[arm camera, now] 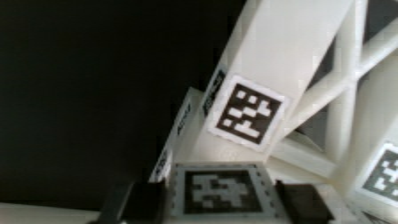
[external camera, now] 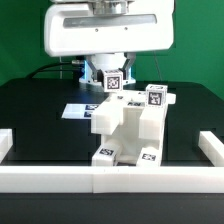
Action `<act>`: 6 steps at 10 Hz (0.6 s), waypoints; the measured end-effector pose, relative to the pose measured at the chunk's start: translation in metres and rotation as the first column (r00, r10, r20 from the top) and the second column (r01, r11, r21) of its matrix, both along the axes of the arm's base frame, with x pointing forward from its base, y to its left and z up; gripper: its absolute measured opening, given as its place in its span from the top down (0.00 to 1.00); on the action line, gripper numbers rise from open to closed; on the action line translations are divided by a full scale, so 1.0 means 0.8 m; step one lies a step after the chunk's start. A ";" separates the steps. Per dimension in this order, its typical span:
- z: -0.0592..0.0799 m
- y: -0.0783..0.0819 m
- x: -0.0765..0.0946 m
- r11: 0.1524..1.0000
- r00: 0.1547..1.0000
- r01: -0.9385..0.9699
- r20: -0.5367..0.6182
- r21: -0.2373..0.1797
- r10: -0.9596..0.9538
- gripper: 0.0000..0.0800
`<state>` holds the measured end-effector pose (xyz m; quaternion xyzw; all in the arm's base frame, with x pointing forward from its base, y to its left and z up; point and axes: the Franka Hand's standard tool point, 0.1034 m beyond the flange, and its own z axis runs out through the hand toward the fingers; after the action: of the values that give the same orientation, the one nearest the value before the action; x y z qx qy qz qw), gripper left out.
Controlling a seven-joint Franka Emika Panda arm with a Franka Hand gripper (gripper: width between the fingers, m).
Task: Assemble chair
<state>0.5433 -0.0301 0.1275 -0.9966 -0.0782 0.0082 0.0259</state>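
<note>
Risk: the tagged part [external camera: 113, 80] pinched by the hand [external camera: 113, 90] is judged liable to tilt or jam if it is pressed down off-line, since little margin is seen between it and the rest of the chair [external camera: 130, 125]
Cause: a small slip of the part between the fingers, or a push applied while the chair is not braced, is judged enough to shove the whole assembly across the counter [external camera: 40, 115]
Hand state: the jaws are drawn close together on the small tagged part at the rear top of the chair; the fingers [arm camera: 125, 205] are seen dark beside a tag in the wrist view
Chair look: white, blocky, chunky pieces, black-and-white square tags carried on several faces
Chair place: near the middle of the dark counter, just behind the white border wall [external camera: 110, 178], in front of the marker board [external camera: 78, 108]
Seating: whether the held part is fully home cannot be told
</note>
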 end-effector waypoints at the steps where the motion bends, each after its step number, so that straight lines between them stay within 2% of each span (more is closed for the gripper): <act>1: -0.002 -0.001 0.000 1.000 1.000 0.000 -0.001 -0.002 0.000 0.64; 6: -0.003 0.005 0.003 1.000 1.000 0.012 0.004 -0.007 -0.012 0.64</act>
<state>0.5453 -0.0260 0.1249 -0.9971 -0.0722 0.0062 0.0222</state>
